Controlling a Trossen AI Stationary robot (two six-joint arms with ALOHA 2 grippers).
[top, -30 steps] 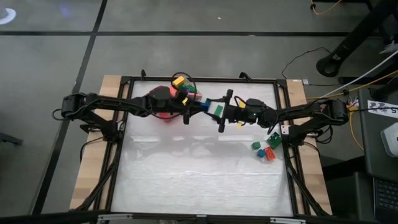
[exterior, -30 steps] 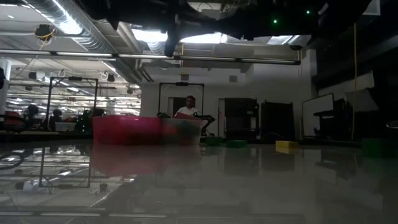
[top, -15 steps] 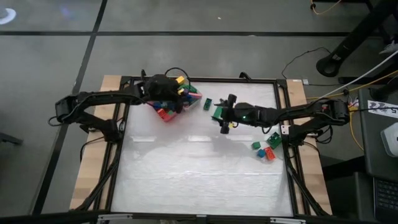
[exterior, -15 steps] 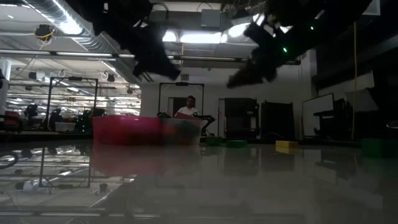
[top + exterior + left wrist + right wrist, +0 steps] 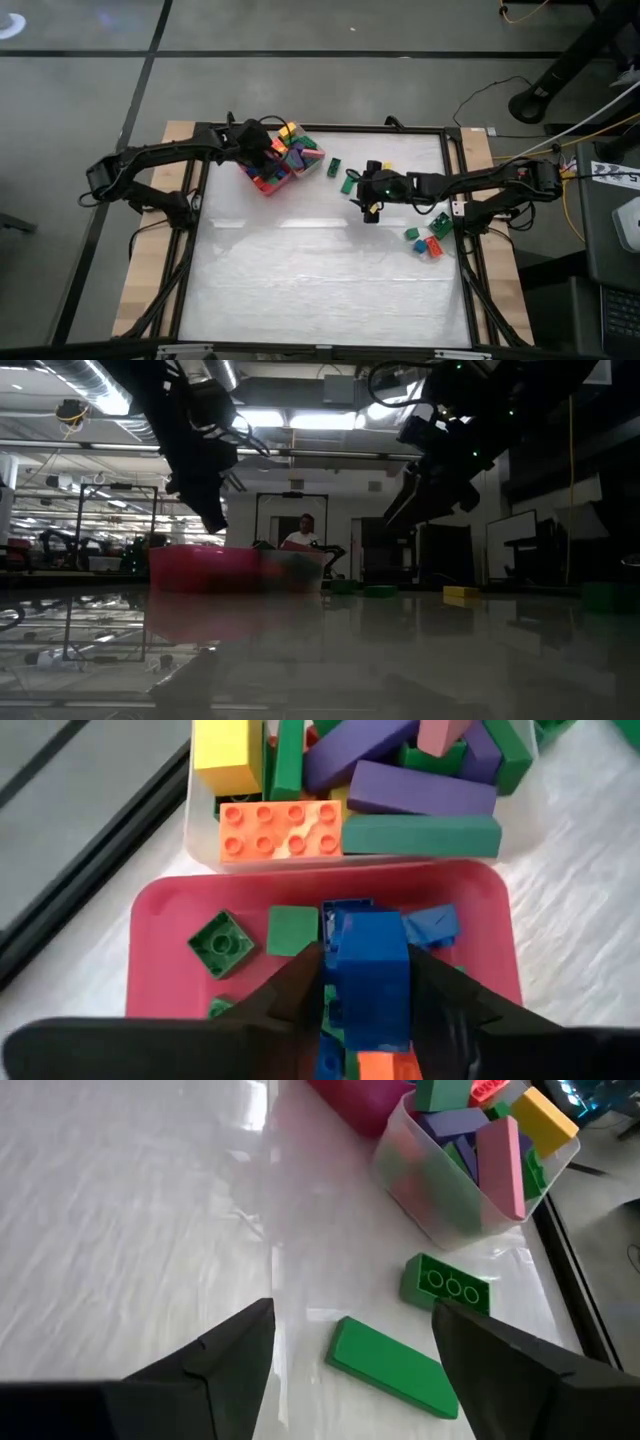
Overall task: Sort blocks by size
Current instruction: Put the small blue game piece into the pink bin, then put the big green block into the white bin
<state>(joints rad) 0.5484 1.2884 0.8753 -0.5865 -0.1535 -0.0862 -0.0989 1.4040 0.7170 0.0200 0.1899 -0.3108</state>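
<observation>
- Near the middle of the table's right edge, a small cluster of loose blocks is seen: a green one, a blue one and a red one, with a further green block just behind them.
- The right gripper is held over the middle of the table, its jaws spread wide with nothing between them.
- Just beyond its fingers, a flat green bar is seen lying on the table, and a studded green brick just past it; both are apart from the gripper.
- Farther back, the left gripper is positioned above the pink tray. A blue block is seen between its fingers, which stand partly parted; whether the block is gripped or only framed cannot be told.
- In the pink tray, short squarish blocks are collected, among them a dark green square, a plain green one and several blue ones.
- Touching the pink tray on its far side, the clear tray is filled with long blocks: an orange studded bar, a green bar, purple bars and a yellow block.
- In the room beyond the table, a person is visible.
</observation>
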